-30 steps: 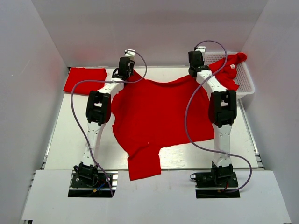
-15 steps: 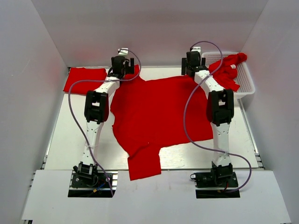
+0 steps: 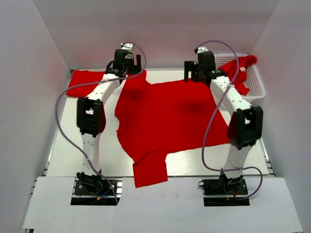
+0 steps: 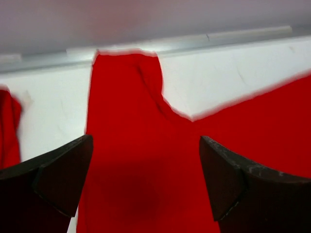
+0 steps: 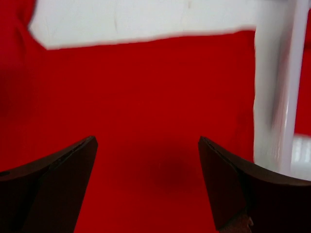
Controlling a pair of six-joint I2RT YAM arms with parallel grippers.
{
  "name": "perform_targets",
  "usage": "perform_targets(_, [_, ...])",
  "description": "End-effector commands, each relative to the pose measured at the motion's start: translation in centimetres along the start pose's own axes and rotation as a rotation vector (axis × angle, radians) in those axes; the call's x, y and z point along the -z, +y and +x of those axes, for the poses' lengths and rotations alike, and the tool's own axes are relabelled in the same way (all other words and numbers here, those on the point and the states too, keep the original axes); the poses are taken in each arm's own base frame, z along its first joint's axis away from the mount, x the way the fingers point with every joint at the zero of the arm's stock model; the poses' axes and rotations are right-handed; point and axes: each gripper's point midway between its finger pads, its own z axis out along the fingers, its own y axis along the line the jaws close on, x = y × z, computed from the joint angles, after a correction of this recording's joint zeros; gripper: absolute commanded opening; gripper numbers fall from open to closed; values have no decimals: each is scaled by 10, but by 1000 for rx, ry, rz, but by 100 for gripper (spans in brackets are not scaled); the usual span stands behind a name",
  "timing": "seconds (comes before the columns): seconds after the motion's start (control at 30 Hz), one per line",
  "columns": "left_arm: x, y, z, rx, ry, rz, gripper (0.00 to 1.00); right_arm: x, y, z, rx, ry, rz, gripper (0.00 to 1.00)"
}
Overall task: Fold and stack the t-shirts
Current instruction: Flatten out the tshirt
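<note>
A large red t-shirt (image 3: 165, 119) lies spread out on the white table, one sleeve hanging over the near edge. My left gripper (image 3: 129, 67) hovers open above its far left corner. In the left wrist view the gripper (image 4: 146, 179) has its jaws wide apart over the cloth (image 4: 126, 97), holding nothing. My right gripper (image 3: 194, 75) hovers open above the far right corner. The right wrist view shows it (image 5: 146, 179) with only flat red fabric (image 5: 146, 87) beneath. A second red t-shirt (image 3: 86, 81) lies folded at the far left. A third (image 3: 240, 72) is heaped in the basket.
A white plastic lattice basket (image 3: 256, 86) stands at the far right corner, its wall (image 5: 274, 97) close to my right gripper. White walls enclose the table on three sides. Bare table (image 3: 70, 145) shows left of the spread shirt.
Both grippers went from shut on the spread shirt's far edge to open and let it go. The far edge now lies flat. Both arms have lifted and bent upward.
</note>
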Motion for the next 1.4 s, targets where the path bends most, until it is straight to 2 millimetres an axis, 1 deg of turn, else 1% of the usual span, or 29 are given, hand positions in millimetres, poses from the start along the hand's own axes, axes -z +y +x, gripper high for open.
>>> perform_targets(0.0, [90, -28, 11, 91, 127, 96, 100, 34, -9, 86, -118, 190, 23, 90])
perform_targets(0.03, [88, -27, 41, 105, 194, 98, 100, 38, -11, 96, -142, 207, 31, 90])
perform_targets(0.07, [99, -34, 55, 101, 224, 116, 100, 50, -12, 99, -141, 203, 32, 90])
perform_targets(0.1, [108, -32, 69, 101, 251, 111, 100, 53, -15, 126, -153, 259, 47, 90])
perform_targets(0.13, [128, -31, 96, 126, 308, 86, 100, 69, -15, 128, -160, 257, 45, 90])
perform_targets(0.17, [138, -29, 111, 142, 342, 77, 100, 73, -19, 136, -171, 272, 64, 90])
perform_targets(0.2, [148, -30, 125, 149, 367, 67, 100, 78, -24, 171, -170, 344, 96, 90])
perform_targets(0.23, [159, -27, 158, 150, 434, 62, 100, 88, -28, 171, -178, 327, 109, 90])
perform_targets(0.27, [171, -27, 155, 161, 419, 63, 100, 91, -28, 179, -181, 338, 113, 90])
perform_targets(0.3, [180, -29, 172, 164, 457, 62, 100, 95, -32, 206, -188, 392, 130, 90])
perform_targets(0.37, [189, -27, 177, 165, 454, 36, 100, 100, -30, 220, -196, 409, 119, 90])
perform_targets(0.4, [193, -28, 189, 159, 473, 38, 100, 101, -31, 229, -210, 425, 121, 90])
perform_targets(0.43, [192, -34, 191, 156, 467, 60, 100, 101, -31, 233, -214, 431, 120, 90])
perform_targets(0.5, [188, -36, 212, 180, 517, 46, 100, 97, -29, 245, -217, 451, 111, 90])
perform_targets(0.57, [183, -32, 230, 192, 569, 13, 100, 90, -33, 250, -222, 460, 138, 90])
perform_targets(0.6, [179, -29, 231, 201, 578, -16, 100, 89, -33, 253, -223, 471, 137, 90])
perform_targets(0.63, [176, -26, 247, 204, 624, -42, 100, 87, -34, 254, -223, 467, 142, 90])
perform_targets(0.7, [170, -16, 248, 242, 633, -80, 100, 83, -33, 260, -220, 481, 141, 90])
perform_targets(0.83, [166, 6, 255, 213, 657, -222, 100, 82, -27, 277, -234, 532, 111, 90])
perform_targets(0.87, [162, 12, 251, 216, 652, -241, 100, 82, -25, 282, -234, 544, 104, 90])
perform_targets(0.9, [161, 18, 255, 201, 665, -277, 100, 82, -21, 285, -235, 555, 85, 90])
perform_targets(0.93, [158, 26, 266, 207, 698, -316, 100, 82, -18, 289, -242, 572, 68, 90])
perform_targets(1.03, [153, 42, 274, 228, 746, -372, 100, 83, -4, 297, -261, 604, -4, 90])
perform_targets(1.07, [150, 47, 282, 232, 766, -384, 100, 84, -1, 300, -263, 616, -18, 90])
perform_targets(1.13, [147, 52, 281, 244, 765, -394, 100, 86, 12, 303, -261, 625, -72, 90])
perform_targets(1.23, [142, 67, 272, 246, 741, -424, 100, 86, 23, 307, -259, 629, -96, 90])
perform_targets(1.3, [135, 72, 264, 219, 729, -411, 100, 85, 27, 312, -258, 647, -85, 90])
perform_targets(1.33, [128, 73, 266, 209, 725, -406, 100, 85, 32, 313, -252, 647, -93, 90])
perform_targets(1.37, [122, 76, 258, 206, 707, -403, 100, 85, 35, 316, -249, 660, -96, 90])
